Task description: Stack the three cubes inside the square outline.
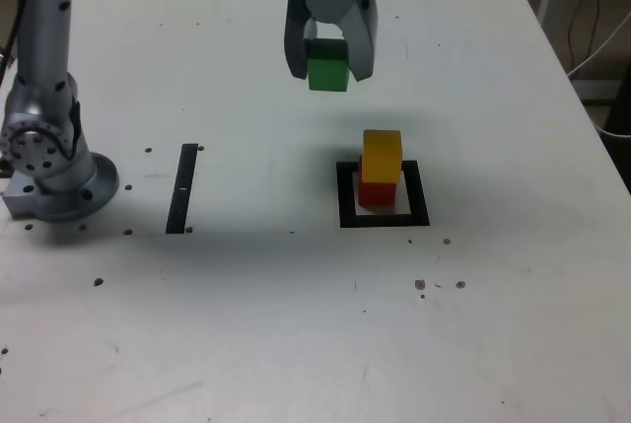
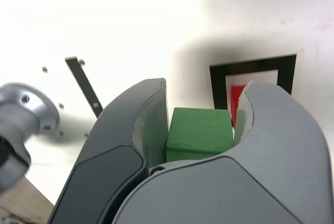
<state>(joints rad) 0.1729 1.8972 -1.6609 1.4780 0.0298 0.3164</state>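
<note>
Left of the square outline (image 1: 343, 208) in the exterior view: arm base (image 1: 49, 162), then thin black strip (image 1: 181, 188). Above and behind the outline: gripper (image 1: 330, 66) clamped on green cube (image 1: 327, 66), airborne. Inside the outline: yellow cube (image 1: 382, 154) atop red cube (image 1: 375, 192), 2 stacked. Probably light, rigid, matte; best gripped on flat opposite faces.

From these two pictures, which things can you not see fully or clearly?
- Wrist view: the yellow cube is hidden behind the gripper; only a sliver of the red cube shows.
- Wrist view: the square outline is partly covered by the gripper.
- Exterior view: the green cube is partly covered at its sides by the fingers.
- Exterior view: the arm above the gripper is cut off by the top edge.
</note>
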